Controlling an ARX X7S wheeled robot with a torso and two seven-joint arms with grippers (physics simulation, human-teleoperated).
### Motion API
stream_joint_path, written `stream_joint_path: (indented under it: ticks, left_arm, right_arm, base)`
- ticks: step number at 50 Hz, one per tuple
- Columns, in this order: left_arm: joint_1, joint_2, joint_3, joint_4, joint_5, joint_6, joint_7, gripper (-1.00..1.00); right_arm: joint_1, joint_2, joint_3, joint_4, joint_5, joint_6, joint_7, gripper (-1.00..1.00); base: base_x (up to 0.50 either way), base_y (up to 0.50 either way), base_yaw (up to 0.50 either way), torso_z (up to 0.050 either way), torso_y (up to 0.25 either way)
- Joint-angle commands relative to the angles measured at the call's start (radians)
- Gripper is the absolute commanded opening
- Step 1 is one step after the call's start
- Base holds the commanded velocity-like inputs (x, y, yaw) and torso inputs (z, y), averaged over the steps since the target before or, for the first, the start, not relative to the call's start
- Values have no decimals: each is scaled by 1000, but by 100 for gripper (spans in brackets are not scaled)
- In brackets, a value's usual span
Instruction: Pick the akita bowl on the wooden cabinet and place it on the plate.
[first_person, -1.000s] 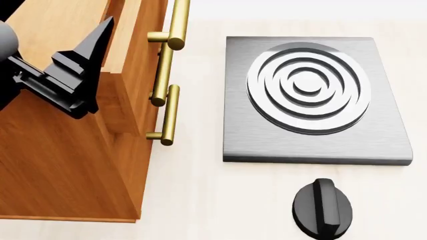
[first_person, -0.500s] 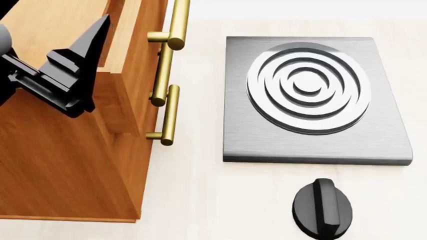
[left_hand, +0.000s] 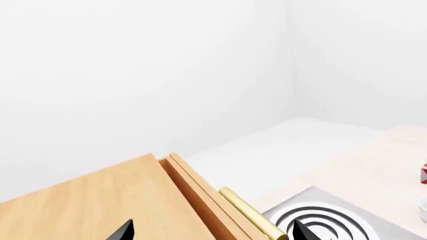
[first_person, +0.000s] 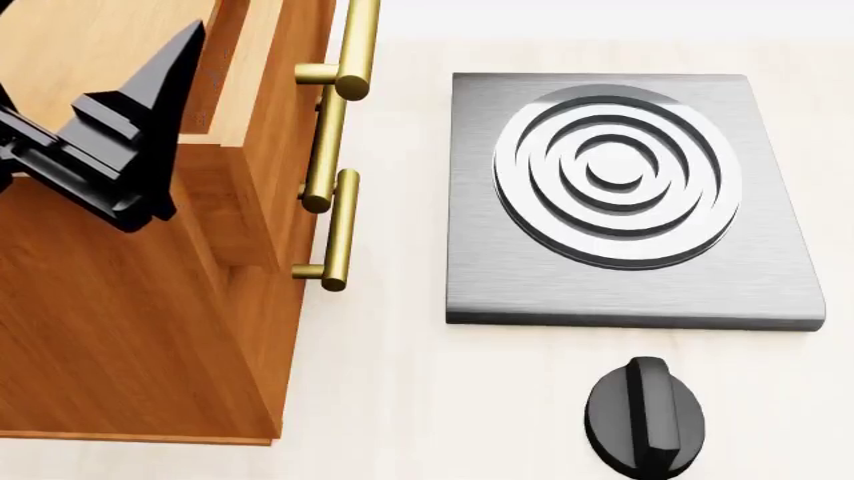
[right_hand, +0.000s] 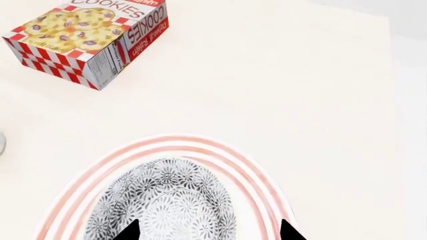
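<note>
Left gripper: my fingers are spread with nothing between them, held over the top of the wooden cabinet.

Right gripper: I see only two fingertips, wide apart and empty, just above the bowl.

Akita bowl: grey flower-patterned, sitting inside the plate, between my right fingertips.

Plate: white with pale red rings, flat on the cream table.

Cookie box: lying on the table, apart from the plate.

Stove: grey, beside the cabinet's brass handles, with a black knob near it.
</note>
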Motion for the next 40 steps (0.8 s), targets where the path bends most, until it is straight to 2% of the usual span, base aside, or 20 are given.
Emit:
stream_joint_path:
  ticks: [1, 10, 11, 15, 29, 34, 35, 40]
  left_arm:
    - [-2, -5, -5, 5, -6, -1, -3, 100]
    - [-6, -6, -9, 5, -12, -3, -4, 100]
    - [0, -9, -9, 9, -10, -1, -7, 100]
    - [0, -9, -9, 10, -9, -1, -7, 100]
    - [3, -14, -12, 18, -12, 1, -9, 100]
    - [3, -13, -13, 18, -12, 1, -9, 100]
    - [-22, -16, -22, 32, -34, -14, -17, 100]
    - [-28, -18, -25, 41, -41, -17, -22, 100]
  right_arm:
    - [2, 33, 0, -65, 4, 23, 29, 100]
    - [14, 56, -14, -114, -15, 34, 49, 100]
    - [15, 81, 27, -211, -8, 19, 67, 100]
    - [18, 83, 32, -222, -1, 22, 71, 100]
    - [227, 145, -54, -362, 59, 86, 109, 100]
    - [228, 145, -54, -362, 59, 87, 109, 100]
    - [323, 162, -104, -397, 72, 119, 122, 100]
    - [365, 166, -132, -412, 75, 136, 125, 100]
  base:
    - [0, 0, 0, 0, 0]
    - [0, 0, 0, 0, 0]
    - [0, 0, 0, 0, 0]
    - [0, 0, 0, 0, 0]
    - [0, 0, 0, 0, 0]
    - [0, 0, 0, 0, 0]
    - [0, 0, 0, 0, 0]
    - [0, 0, 0, 0, 0]
